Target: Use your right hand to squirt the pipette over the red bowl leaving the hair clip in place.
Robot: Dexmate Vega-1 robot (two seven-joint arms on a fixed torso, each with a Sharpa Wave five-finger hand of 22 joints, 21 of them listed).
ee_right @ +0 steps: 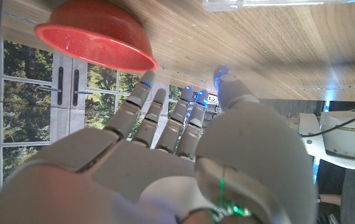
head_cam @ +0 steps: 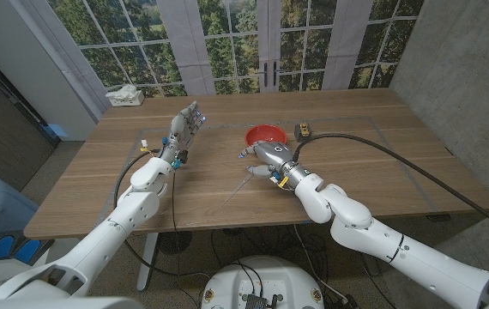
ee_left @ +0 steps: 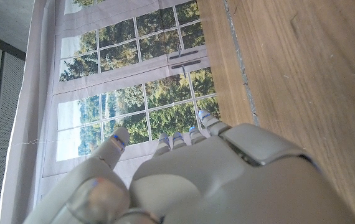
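Wooden counter (head_cam: 373, 163) lay mostly bare toward its right edge.
Right hand (head_cam: 268, 158) hovered by the bowl (head_cam: 265, 136), fingers spread, empty; left hand (head_cam: 182, 130) stood open, well apart.

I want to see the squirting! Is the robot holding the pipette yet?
Not yet. The right hand hangs open by the red bowl, nothing in it. The left hand holds nothing either.

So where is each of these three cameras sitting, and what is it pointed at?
Head view: on the robot's head, looking down at the table; both arms, left hand, right hand by the red bowl, and the pipette.
Left wrist view: on the left wrist, along that hand's palm, toward windows and table edge.
Right wrist view: on the right wrist, along that hand's palm, facing the bowl.
Shared: head and right wrist views both show the bowl.
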